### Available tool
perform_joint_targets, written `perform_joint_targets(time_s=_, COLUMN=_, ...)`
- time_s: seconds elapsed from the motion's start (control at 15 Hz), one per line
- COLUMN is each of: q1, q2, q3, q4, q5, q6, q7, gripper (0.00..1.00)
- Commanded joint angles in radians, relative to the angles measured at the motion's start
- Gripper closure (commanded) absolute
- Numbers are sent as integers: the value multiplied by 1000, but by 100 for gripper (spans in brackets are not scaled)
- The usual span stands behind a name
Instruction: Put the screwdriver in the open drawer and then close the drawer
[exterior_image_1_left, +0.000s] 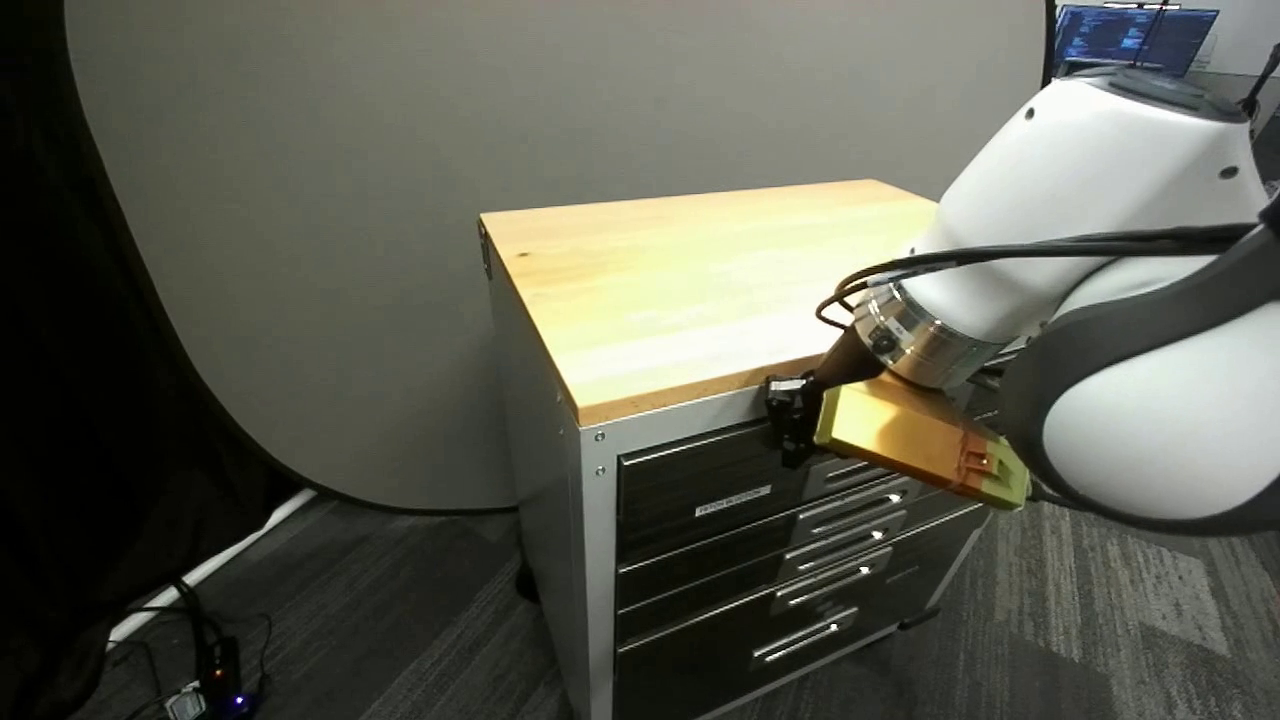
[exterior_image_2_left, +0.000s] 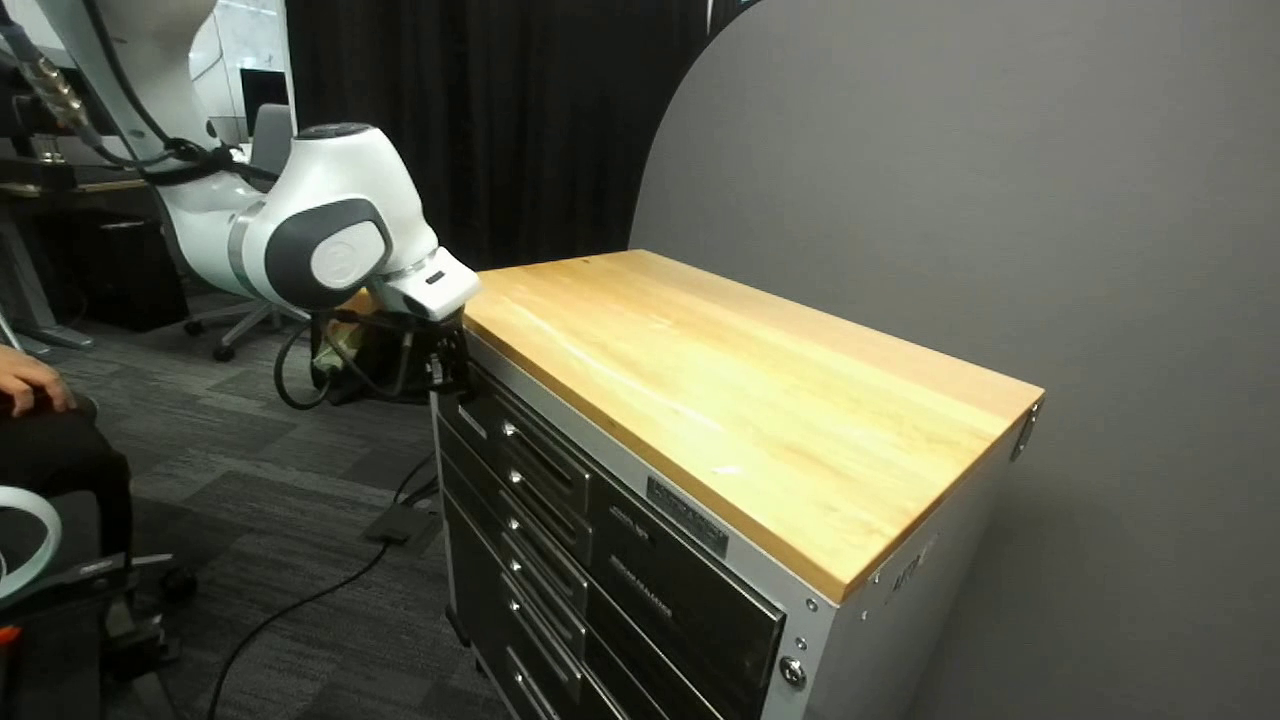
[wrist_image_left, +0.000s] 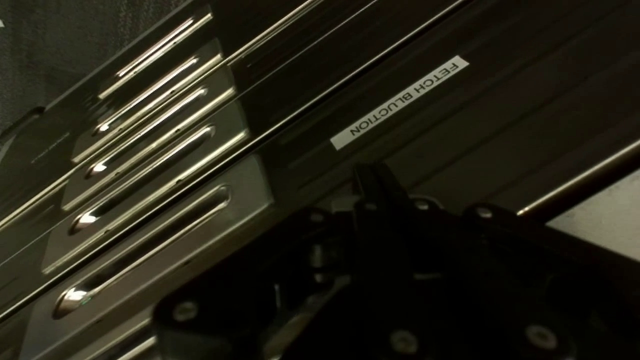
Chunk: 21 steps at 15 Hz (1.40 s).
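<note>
The black top drawer (exterior_image_1_left: 690, 490) with a white "FETCH BLUCTION" label sits flush with the cabinet front. Its face also shows in an exterior view (exterior_image_2_left: 490, 395) and in the wrist view (wrist_image_left: 480, 120). No drawer stands open. My black gripper (exterior_image_1_left: 793, 455) is in front of the top drawer, just below the wooden top's edge. Its fingers lie together in the wrist view (wrist_image_left: 377, 172), with nothing seen between them. It is close to the drawer face; I cannot tell if it touches. The gripper is partly visible in an exterior view (exterior_image_2_left: 450, 365). The screwdriver is out of view.
The cabinet's wooden top (exterior_image_1_left: 680, 270) overhangs the drawers. Several more drawers with recessed handles (exterior_image_1_left: 860, 520) lie below. A grey backdrop (exterior_image_2_left: 1000, 200) stands behind the cabinet. A person's hand (exterior_image_2_left: 35, 380) and a floor cable (exterior_image_2_left: 300, 605) are off to the side.
</note>
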Motion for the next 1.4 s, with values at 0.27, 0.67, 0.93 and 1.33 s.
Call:
perform_joint_targets(time_s=0.27, q1=-31, q2=-75, q3=20, q4=-35, q5=106, q6=-30, q7=-212, gripper=68)
perform_joint_targets(time_s=0.67, q1=-60, q2=-289, q3=-95, q4=-37, q5=-127, q6=-463, q7=-404, gripper=27)
perform_joint_targets(time_s=0.93, q1=-216, q2=-445, q3=72, q4=15, q5=-116, q6=-777, q7=-616, gripper=0)
perform_joint_targets(time_s=1.33, q1=-310, q2=-566, q3=217, q4=132, q5=-93, q6=-1203, q7=-871, gripper=0)
